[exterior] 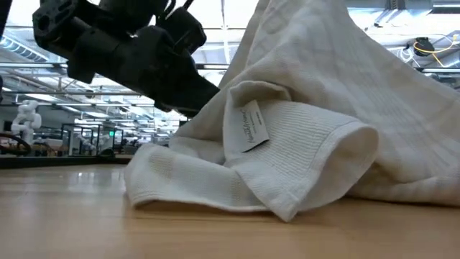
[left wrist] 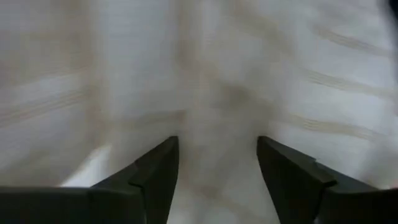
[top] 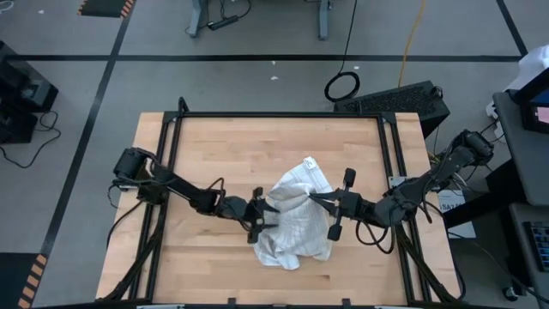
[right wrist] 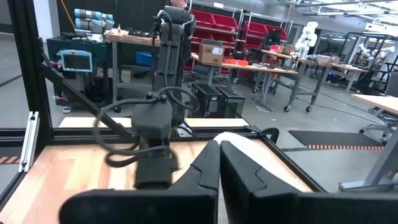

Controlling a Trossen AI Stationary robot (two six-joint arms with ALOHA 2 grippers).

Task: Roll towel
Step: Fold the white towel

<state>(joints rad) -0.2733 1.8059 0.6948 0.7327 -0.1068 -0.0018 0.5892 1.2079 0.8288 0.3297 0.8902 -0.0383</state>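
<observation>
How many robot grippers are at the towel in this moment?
2. The left gripper, fingers apart, is against the left side of the towel. The right gripper, shut, pinches the towel's right side, lifting it.

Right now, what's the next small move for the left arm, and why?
Probably close the left gripper on the towel. Its fingers stand apart with cloth between them, unpinched, while the right gripper pinches the bunched, unrolled towel from the other side.

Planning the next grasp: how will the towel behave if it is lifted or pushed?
The towel is probably floppy: it lies crumpled and drapes in folds. Likely light, being thin cloth. Pushed, it would probably bunch rather than slide whole.
</observation>
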